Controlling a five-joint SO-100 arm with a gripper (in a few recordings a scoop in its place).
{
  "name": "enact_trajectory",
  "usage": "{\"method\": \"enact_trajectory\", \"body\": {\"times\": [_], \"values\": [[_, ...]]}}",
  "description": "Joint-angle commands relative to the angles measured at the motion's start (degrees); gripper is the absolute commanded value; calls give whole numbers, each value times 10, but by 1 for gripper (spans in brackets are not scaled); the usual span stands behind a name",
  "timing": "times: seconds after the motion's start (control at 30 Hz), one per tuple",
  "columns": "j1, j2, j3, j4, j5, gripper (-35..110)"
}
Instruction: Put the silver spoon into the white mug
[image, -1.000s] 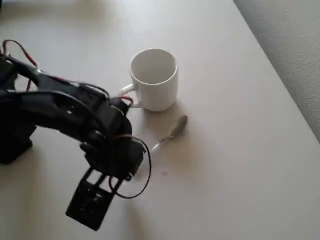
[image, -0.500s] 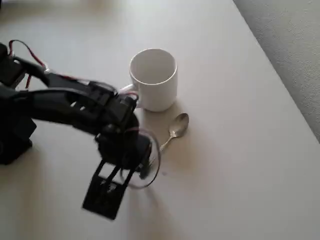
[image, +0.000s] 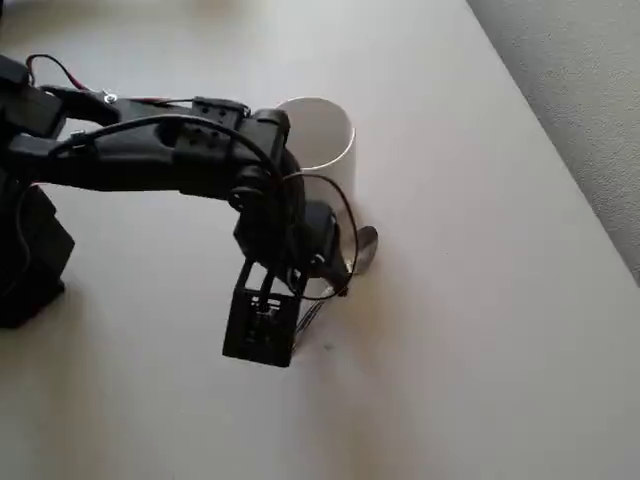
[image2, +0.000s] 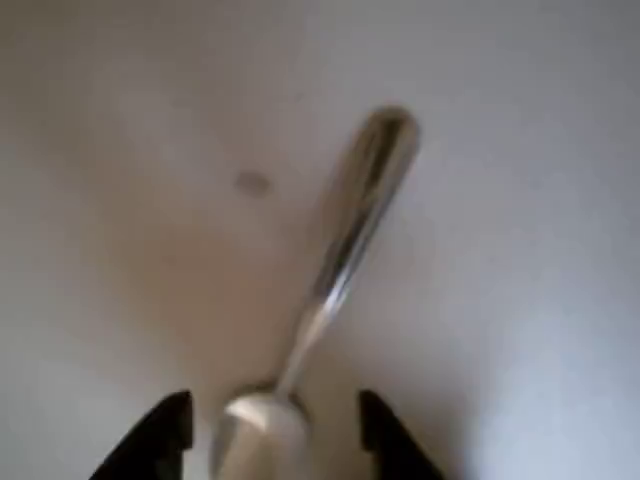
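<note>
White glazed ceramic forms the mug (image: 325, 140), a plain cylinder standing upright on the counter (image: 480, 330); the part of its inside seen past the arm is white with nothing in it. The counter is a smooth, pale beige surface; a grey textured floor (image: 580, 90) is seen beyond its right edge in the overhead view. The spoon (image2: 340, 260) is polished metal with an oval bowl and a thin straight handle. It lies flat on the counter just beside the mug, not in it. In the wrist view the pincer (image2: 275, 435) is spread apart, one black fingertip (image2: 160, 435) on each side of the spoon's bowl, nothing gripped.
</note>
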Motion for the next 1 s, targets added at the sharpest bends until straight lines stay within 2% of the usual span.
{"method": "enact_trajectory", "body": {"times": [0.0,0.53,0.73,0.97], "values": [[-11,10,-49,4,6,20],[-30,-67,-62,0,15,16],[-28,-95,-89,4,14,-2],[-20,-101,-110,12,15,-2]]}}
